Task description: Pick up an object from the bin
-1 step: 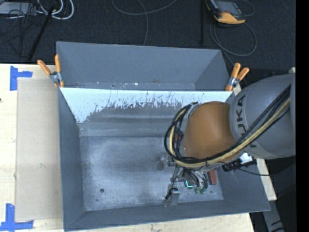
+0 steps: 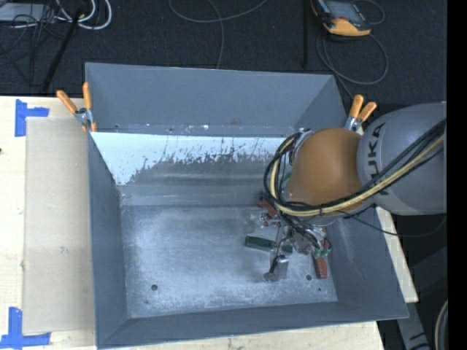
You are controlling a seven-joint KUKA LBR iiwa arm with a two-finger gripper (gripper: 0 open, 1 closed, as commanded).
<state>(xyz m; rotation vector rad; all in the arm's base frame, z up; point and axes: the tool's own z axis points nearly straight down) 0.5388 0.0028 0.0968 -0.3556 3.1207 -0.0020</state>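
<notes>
Bin holds few small things under arm.

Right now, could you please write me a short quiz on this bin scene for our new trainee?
1. True or false: the gripper is down in the right part of the bin.
2. Multiple choice: what colour is the slim thing lying on the bin floor just to the view's right of the gripper? A) red-brown B) bright blue C) yellow
3. Fill in: the rounded wrist cover on the arm is ____ in colour.

Key: 1 true; 2 A; 3 orange.
</notes>
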